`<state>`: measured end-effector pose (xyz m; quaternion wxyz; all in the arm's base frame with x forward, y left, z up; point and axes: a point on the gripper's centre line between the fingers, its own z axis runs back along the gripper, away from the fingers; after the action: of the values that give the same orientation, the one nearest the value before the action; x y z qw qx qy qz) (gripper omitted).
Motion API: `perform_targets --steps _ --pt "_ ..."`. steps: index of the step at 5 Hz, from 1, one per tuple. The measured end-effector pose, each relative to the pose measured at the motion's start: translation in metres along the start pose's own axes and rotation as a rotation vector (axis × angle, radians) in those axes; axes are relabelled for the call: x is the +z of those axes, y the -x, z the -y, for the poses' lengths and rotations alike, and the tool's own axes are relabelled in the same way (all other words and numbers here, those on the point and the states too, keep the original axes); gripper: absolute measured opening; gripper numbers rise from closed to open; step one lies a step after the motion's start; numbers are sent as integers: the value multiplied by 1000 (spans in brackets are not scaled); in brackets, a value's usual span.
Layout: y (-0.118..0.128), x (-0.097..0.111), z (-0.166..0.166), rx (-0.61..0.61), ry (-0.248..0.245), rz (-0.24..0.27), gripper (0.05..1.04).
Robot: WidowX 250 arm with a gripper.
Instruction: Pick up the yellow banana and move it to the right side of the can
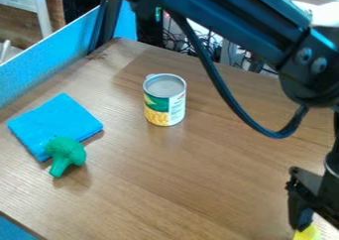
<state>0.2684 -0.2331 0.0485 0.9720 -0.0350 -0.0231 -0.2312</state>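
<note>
Gripper (pixel 304 217) at lower right, probably touching a yellow object (pixel 308 233); can't tell if it's open or closed. Can (pixel 157 104) upright, upper middle of bench (pixel 192 179). Green toy broccoli (pixel 65 152) at blue cloth (pixel 53 119), left. Arm (pixel 222 17) and drooping cable (pixel 228 97) block part of the upper right.

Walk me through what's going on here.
A black robot arm has its hand low at the lower right, right by a yellow object; whether it grips it, I can't tell. On the wooden table, a can stands upright, and a toy broccoli lies at the edge of a blue cloth.
</note>
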Motion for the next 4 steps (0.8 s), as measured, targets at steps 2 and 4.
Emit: perform_targets --steps 2,4 --pt "8 -13 -5 48 -46 -100 945" --pt "17 -18 -5 51 -44 -124 601"
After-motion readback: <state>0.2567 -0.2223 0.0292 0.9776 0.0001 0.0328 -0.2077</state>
